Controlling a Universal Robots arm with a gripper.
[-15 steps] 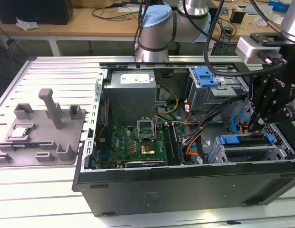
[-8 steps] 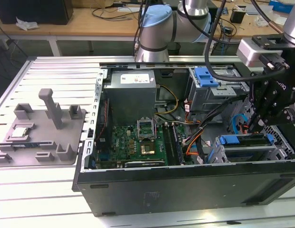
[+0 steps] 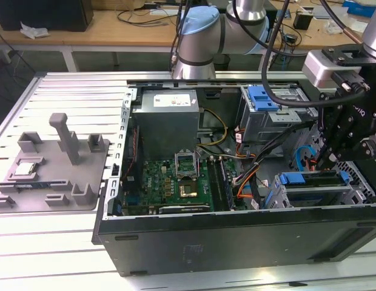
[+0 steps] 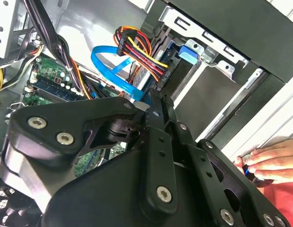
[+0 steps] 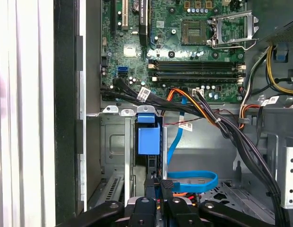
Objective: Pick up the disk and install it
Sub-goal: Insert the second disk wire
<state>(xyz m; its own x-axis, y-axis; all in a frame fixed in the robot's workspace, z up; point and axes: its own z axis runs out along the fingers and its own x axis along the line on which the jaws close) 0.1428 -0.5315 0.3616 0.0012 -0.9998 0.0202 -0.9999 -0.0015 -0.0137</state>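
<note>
The disk (image 3: 309, 178) stands on edge in the drive bay at the exterior view's right of the open computer case (image 3: 236, 236), its blue rail frame showing. In the first wrist view its blue frame (image 5: 149, 137) sits in the bay slot, just ahead of my fingertips. My gripper (image 3: 324, 160) hangs right above the disk's end. In both wrist views the fingers (image 5: 151, 184) lie close together, and something thin seems to be held between them. In the second wrist view the gripper (image 4: 158, 101) points at the bay beside a blue cable. Whether the tips touch the disk is unclear.
Bundled black, orange and blue cables (image 5: 193, 179) run beside the bay. The motherboard (image 3: 176, 182) lies mid-case and a second blue-latched bay (image 3: 264, 97) sits behind. A grey fixture (image 3: 51, 170) with a small chip lies at the exterior view's left. A person's hand (image 4: 269, 161) rests outside the case.
</note>
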